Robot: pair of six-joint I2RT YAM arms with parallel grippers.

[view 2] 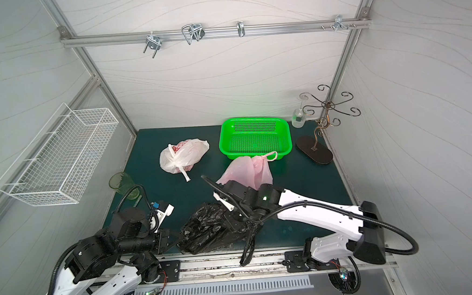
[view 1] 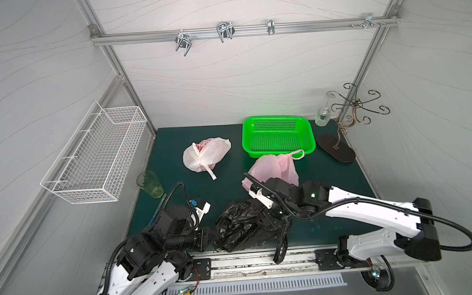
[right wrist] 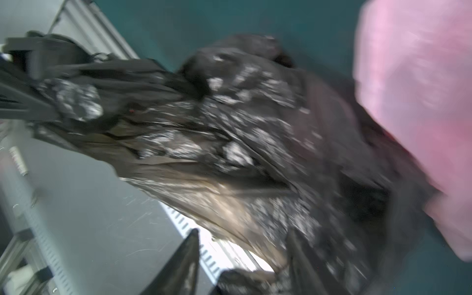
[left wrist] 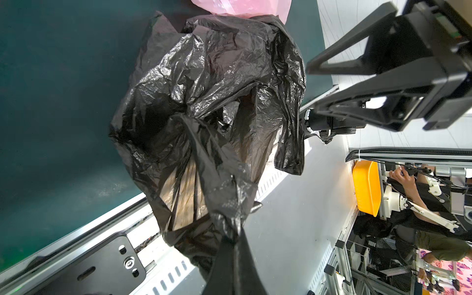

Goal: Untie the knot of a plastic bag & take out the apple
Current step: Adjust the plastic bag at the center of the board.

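Pinching a twisted end of the black bag [view 1: 242, 226] [view 2: 206, 231], crumpled at the lower centre in both top views, the left gripper [left wrist: 233, 229] is clamped tight, while the right gripper [left wrist: 313, 88] hangs with jaws apart at the bag's edge.

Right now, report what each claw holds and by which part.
Left claw: shut on the twisted, bunched end of the black bag. Right claw: jaws apart beside that bag, gripping nothing that shows.
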